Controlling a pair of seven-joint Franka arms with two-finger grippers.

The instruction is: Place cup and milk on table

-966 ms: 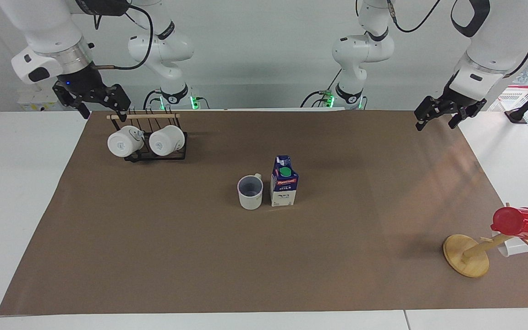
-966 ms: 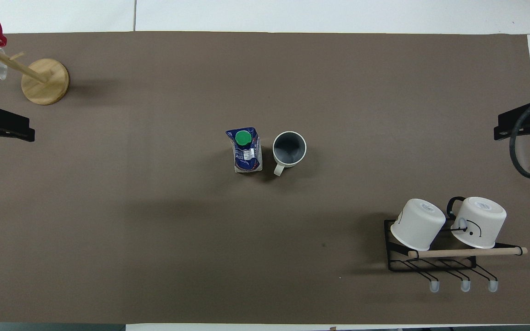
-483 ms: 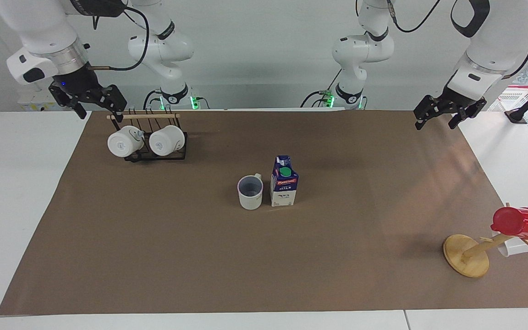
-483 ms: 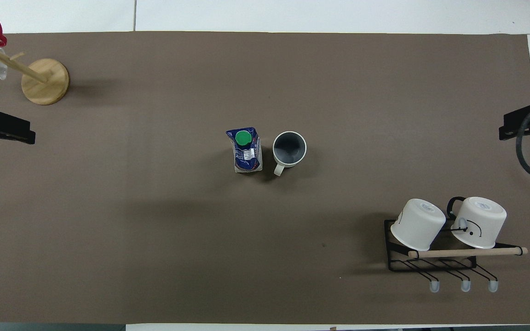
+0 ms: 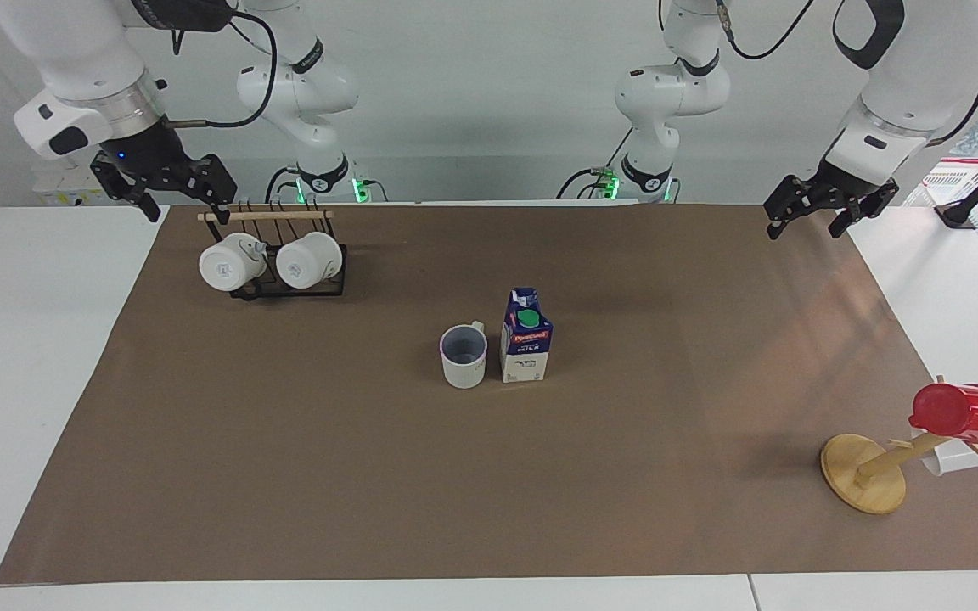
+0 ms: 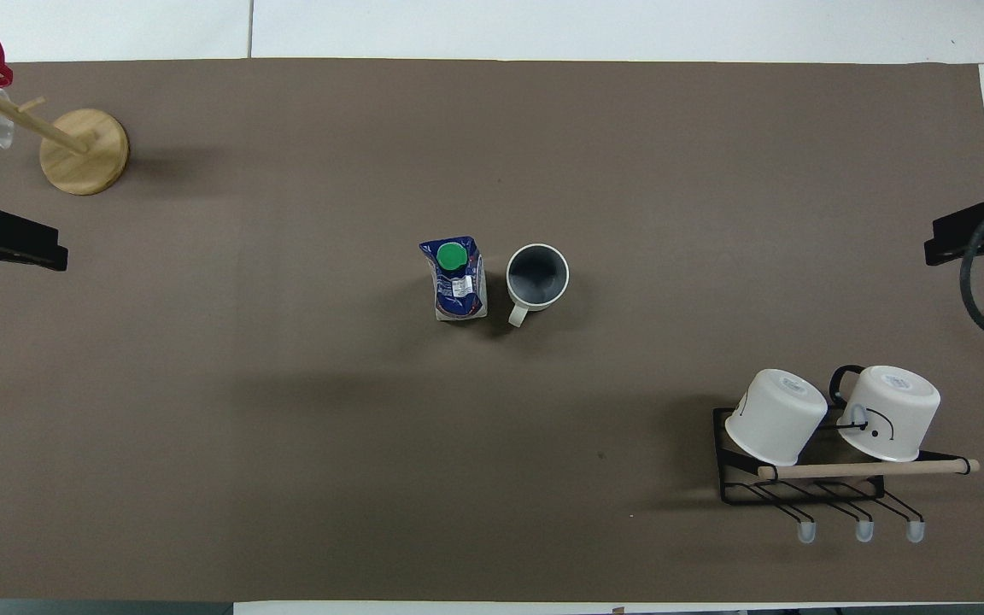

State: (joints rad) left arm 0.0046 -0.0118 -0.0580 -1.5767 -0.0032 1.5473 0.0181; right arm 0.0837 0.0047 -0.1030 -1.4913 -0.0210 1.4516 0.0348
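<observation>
The cream-white cup (image 5: pixel 463 356) with a grey-blue inside stands upright on the brown sheet of the table (image 5: pixel 328 492), about mid-table. The milk carton (image 5: pixel 526 341) stands upright right beside it, toward the left arm's end. In the overhead view the cup (image 6: pixel 537 275) and the milk (image 6: pixel 456 282) stand side by side, with the cup's handle pointing toward the robots. My right gripper (image 5: pixel 186 208) is open and empty, raised beside the mug rack. My left gripper (image 5: pixel 803 227) is open and empty, raised over the sheet's edge at its own end.
A black wire rack (image 5: pixel 285 280) holds two white mugs (image 5: pixel 230 261), near the robots at the right arm's end. A wooden mug tree (image 5: pixel 867 471) carries a red plastic cup (image 5: pixel 960 412) and a white one, at the left arm's end, far from the robots.
Both grippers have stayed essentially where they were. The cup and the milk have not moved.
</observation>
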